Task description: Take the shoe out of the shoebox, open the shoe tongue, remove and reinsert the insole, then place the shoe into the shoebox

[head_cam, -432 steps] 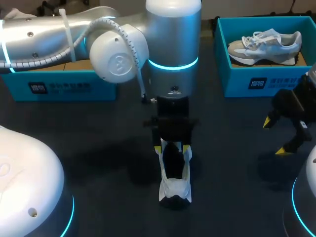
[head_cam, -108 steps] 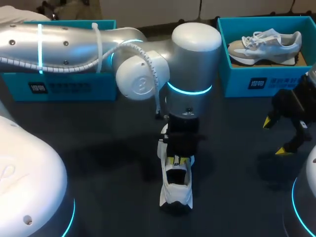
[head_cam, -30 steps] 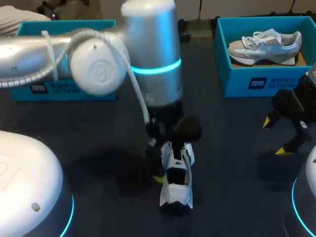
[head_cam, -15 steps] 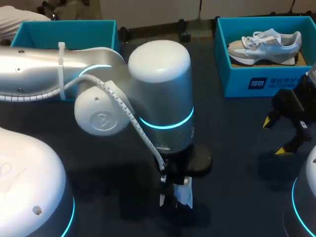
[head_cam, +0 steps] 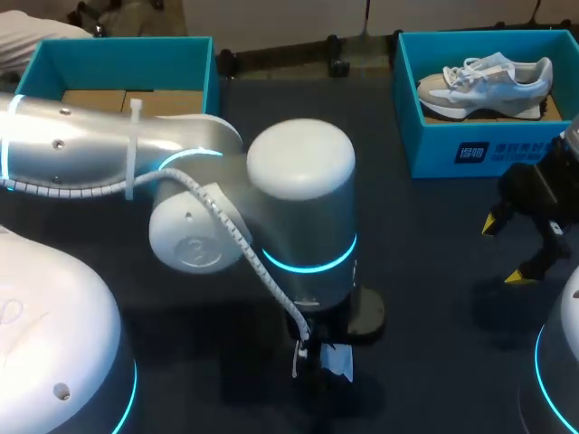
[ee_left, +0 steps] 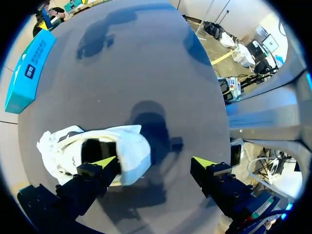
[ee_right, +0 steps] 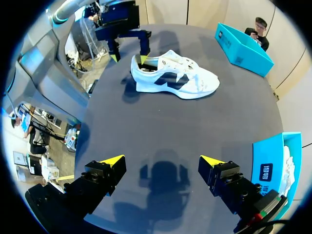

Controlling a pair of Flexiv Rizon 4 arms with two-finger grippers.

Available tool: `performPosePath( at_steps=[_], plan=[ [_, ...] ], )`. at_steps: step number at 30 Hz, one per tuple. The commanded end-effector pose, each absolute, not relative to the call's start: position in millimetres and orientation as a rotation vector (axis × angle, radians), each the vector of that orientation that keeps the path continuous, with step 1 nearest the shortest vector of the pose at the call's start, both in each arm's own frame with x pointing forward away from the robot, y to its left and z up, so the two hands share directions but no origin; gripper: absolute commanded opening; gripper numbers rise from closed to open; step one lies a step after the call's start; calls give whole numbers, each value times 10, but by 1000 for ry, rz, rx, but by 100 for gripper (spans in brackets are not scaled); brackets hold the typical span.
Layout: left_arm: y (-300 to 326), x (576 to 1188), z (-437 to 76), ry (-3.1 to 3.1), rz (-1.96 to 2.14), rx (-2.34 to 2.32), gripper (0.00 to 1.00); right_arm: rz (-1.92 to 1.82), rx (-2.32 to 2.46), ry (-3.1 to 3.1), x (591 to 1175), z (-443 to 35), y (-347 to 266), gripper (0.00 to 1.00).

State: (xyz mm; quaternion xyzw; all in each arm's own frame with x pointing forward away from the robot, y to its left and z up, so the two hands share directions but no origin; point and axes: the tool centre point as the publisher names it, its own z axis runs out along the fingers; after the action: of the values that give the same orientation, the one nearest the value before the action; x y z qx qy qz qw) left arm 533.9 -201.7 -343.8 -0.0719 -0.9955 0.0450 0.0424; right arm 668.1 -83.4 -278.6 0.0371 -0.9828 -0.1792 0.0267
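A white shoe (ee_left: 122,148) with a dark side mark (ee_right: 170,79) lies on the dark table. My left gripper (ee_left: 155,163) is open at its heel. One finger (ee_left: 105,163) is in the shoe's opening and the other stands behind the heel, clear of it. In the head view my left arm (head_cam: 298,226) covers most of the shoe (head_cam: 336,362). My right gripper (head_cam: 511,249) hangs open and empty at the table's right, well apart from the shoe (ee_right: 163,161). An open blue shoebox (head_cam: 81,63) with a cardboard floor stands at the back left.
A second blue shoebox (head_cam: 470,145) at the back right holds a grey and white sneaker (head_cam: 484,80). This box (ee_right: 270,168) is close beside my right gripper. The far blue box (ee_right: 241,46) shows beyond the shoe in the right wrist view.
My left arm has swung toward the table's near side, over the shoe, and now hides most of it. Its gripper has come round to the heel. The right arm has not moved.
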Motion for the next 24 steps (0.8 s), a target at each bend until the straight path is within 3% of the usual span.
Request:
performPosePath(
  at_steps=[1,24],
  plan=[
    [-2029,5309,-3562,-3054,139,-201,100,-549,114,-3037,6683,-2795,-827,100],
    [-2132,5565,-3727,-3101,53,-134,100,-549,114,-3037,6683,-2795,-827,100]
  ],
)
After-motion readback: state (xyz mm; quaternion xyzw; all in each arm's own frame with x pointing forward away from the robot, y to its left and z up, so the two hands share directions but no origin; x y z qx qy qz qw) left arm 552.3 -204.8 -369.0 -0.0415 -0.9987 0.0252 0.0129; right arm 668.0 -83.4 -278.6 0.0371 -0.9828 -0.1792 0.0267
